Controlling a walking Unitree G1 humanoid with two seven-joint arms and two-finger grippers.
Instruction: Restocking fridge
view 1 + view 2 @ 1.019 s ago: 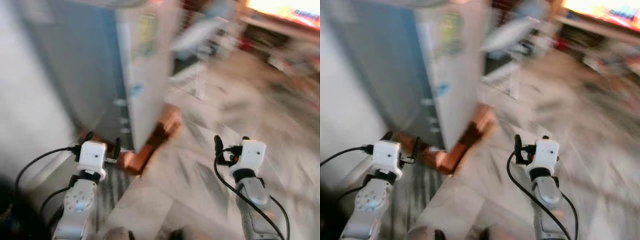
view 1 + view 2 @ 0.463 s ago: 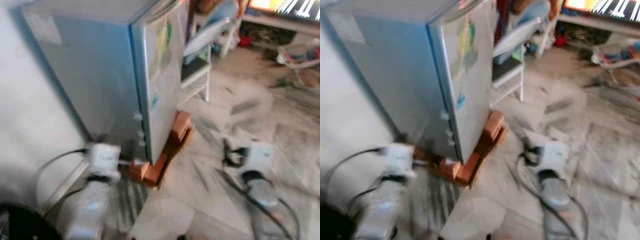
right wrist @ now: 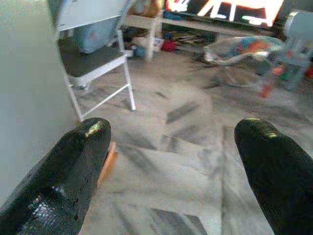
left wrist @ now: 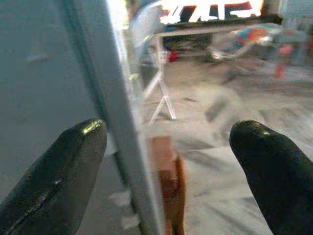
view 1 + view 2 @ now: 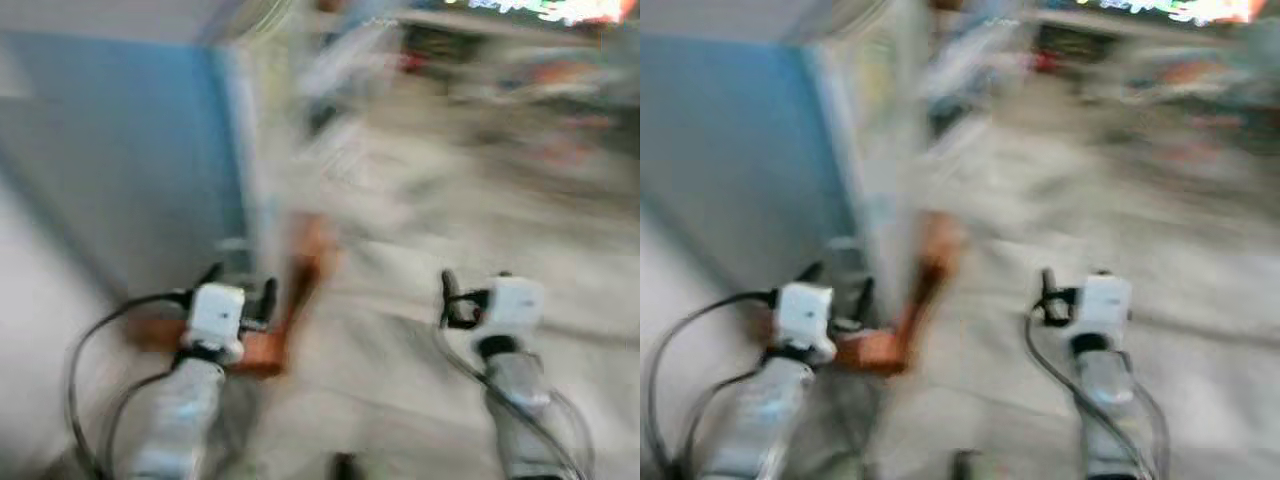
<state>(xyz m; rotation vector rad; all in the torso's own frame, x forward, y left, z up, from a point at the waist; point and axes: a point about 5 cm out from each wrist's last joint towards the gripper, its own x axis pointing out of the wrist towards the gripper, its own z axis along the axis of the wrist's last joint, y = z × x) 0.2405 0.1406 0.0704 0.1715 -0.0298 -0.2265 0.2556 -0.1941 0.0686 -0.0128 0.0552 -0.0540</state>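
Note:
A pale blue fridge (image 5: 130, 150) stands at the left with its door shut; its front corner edge (image 4: 117, 137) runs close between the fingers in the left wrist view. My left gripper (image 5: 240, 288) hangs low beside that corner, open and empty. My right gripper (image 5: 470, 285) is out over the marble floor, also open with nothing between its fingers (image 3: 73, 166). Both head views are heavily blurred.
Orange bricks (image 4: 164, 161) prop up the fridge at floor level. A white folding chair (image 3: 98, 58) stands just past the fridge. Farther back are a low shelf with a bright screen (image 3: 225, 10) and a baby bouncer (image 3: 244, 46). Grey marble floor (image 3: 186, 137) lies open ahead.
The whole picture has shifted and blurred again, so the camera is moving. Both arms keep the same forward pose, grippers open.

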